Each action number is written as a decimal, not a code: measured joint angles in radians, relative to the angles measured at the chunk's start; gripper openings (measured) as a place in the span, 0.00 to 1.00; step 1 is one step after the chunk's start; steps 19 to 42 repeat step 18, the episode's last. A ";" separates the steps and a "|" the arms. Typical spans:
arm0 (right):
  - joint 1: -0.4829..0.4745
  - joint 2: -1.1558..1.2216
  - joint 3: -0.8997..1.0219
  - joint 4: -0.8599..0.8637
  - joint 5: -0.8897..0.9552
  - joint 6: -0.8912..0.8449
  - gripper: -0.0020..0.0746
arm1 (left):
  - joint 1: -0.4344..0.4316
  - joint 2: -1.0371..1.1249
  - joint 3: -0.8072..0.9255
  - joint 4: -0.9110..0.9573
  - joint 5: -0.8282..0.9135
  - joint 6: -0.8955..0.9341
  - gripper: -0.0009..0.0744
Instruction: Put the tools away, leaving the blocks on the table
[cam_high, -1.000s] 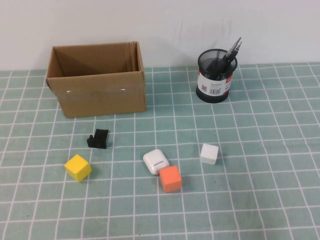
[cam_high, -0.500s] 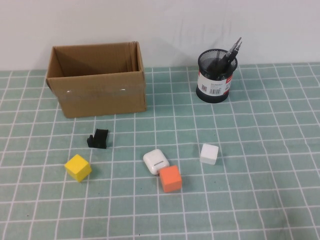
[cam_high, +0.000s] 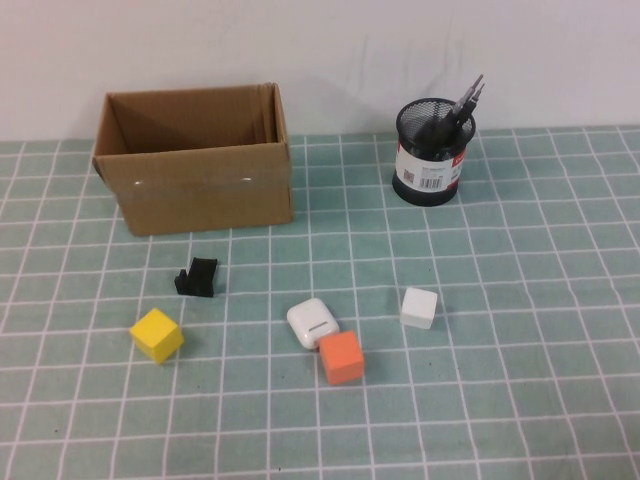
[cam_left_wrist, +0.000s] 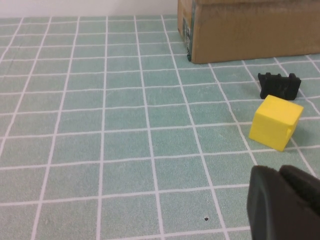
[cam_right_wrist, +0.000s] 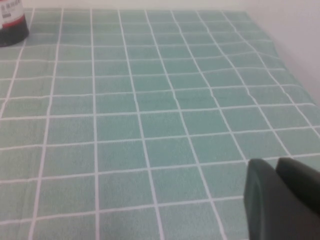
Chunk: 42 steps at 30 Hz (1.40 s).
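Our left pincer (cam_left_wrist: 282, 200), shut and empty, hangs near the yellow block (cam_left_wrist: 276, 121); a careless sweep could knock it. Our right pincer (cam_right_wrist: 280, 197), likewise shut and empty, hangs over bare surface (cam_high: 560, 300). The tools (cam_high: 455, 110), dark with metal tips, stand in the mesh cup (cam_high: 432, 165); orange (cam_high: 341, 357) and white (cam_high: 419, 307) blocks lie out.

box (cam_high: 195, 160) back-left | tools (cam_high: 455, 110) in cup (cam_high: 432, 152) back-right | 3 blocks (cam_high: 340, 357) in front
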 joint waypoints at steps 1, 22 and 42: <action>0.000 0.000 0.000 0.000 0.000 0.000 0.02 | 0.000 0.000 0.000 0.000 0.000 0.000 0.01; 0.000 0.000 0.000 0.000 0.000 0.000 0.02 | 0.000 0.000 0.000 0.000 0.000 0.000 0.01; 0.000 0.000 0.000 0.000 0.000 0.000 0.02 | 0.000 0.000 0.000 0.000 0.000 0.000 0.01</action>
